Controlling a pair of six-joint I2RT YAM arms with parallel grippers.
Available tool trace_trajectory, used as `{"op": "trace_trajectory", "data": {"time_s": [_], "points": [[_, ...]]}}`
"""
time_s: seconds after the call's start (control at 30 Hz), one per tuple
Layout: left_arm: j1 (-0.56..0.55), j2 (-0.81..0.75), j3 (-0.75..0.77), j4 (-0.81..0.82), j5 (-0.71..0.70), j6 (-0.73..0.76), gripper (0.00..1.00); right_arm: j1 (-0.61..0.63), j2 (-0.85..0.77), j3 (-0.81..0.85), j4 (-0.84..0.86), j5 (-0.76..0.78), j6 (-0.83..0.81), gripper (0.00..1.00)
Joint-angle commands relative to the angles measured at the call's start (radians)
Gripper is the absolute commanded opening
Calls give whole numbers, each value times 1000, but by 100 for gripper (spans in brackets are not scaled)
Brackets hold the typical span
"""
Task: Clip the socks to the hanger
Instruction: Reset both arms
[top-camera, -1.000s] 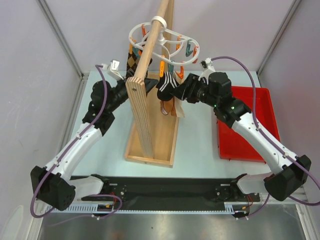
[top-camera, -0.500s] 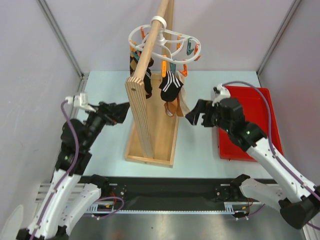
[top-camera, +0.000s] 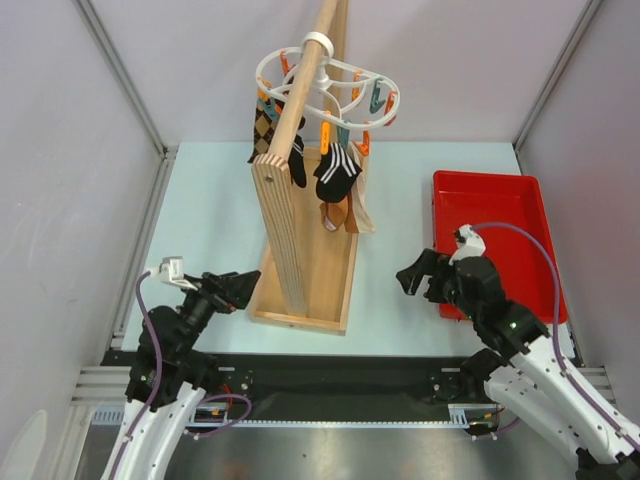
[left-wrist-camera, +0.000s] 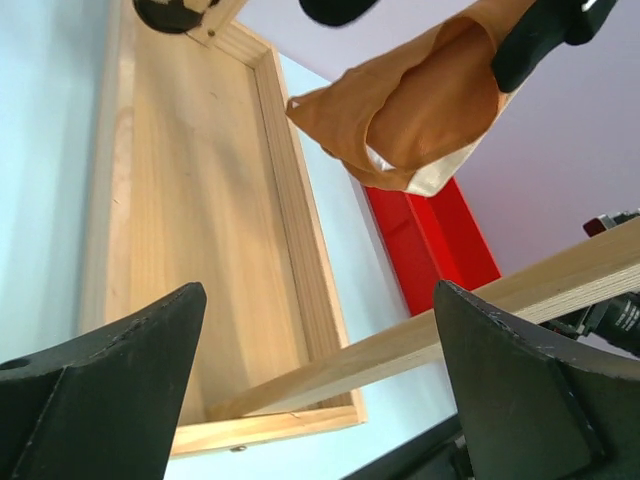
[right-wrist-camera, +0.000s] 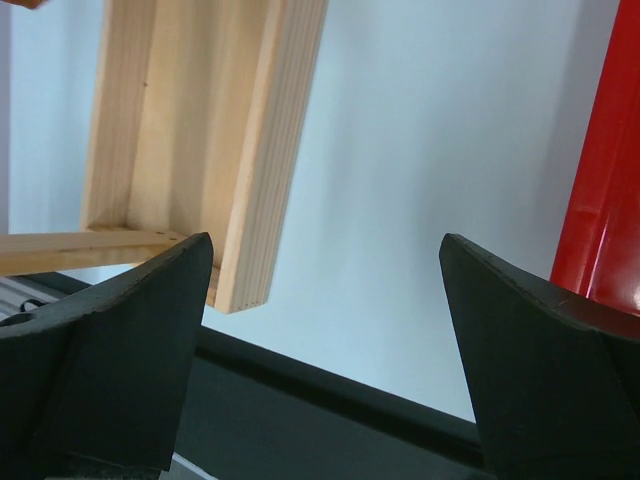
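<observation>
Pale tabletop (top-camera: 210, 210), grey enclosure walls on three sides. Left gripper (top-camera: 235, 288): fingers spread wide, nothing between them, sitting low beside the near left corner of the wooden stand (top-camera: 330, 270). Right gripper (top-camera: 412, 275): likewise spread and empty, with the stand's near right corner on its inboard side and the red tray (top-camera: 490, 190) just outboard of it; no sock is visible in the tray. Beyond and above both grippers, the slanted pole (top-camera: 300, 100) carries the hanger (top-camera: 325, 85) by its hook. Argyle sock (top-camera: 262, 125) hangs from the ring on the left gripper's side. Striped sock (top-camera: 337, 172) hangs nearer the right gripper's side, and the tan sock (top-camera: 340, 215) dangles just below it, clear of the stand's base in the left wrist view. No sock lies on the table. Assessment: all the visible socks appear hung, so the clipping looks finished. How firmly the pegs grip each sock cannot be confirmed from these views.
</observation>
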Motion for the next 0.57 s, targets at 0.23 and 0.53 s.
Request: {"op": "trace_trajectory", "data": {"time_s": [0.23,0.53], "points": [[3,-145,-61,-26,62,-164,99,5,-268,-150,50,44,97,100],[3,-145,-145,75,129,-231,99,5,-318,-240,85,34,161,100]]}}
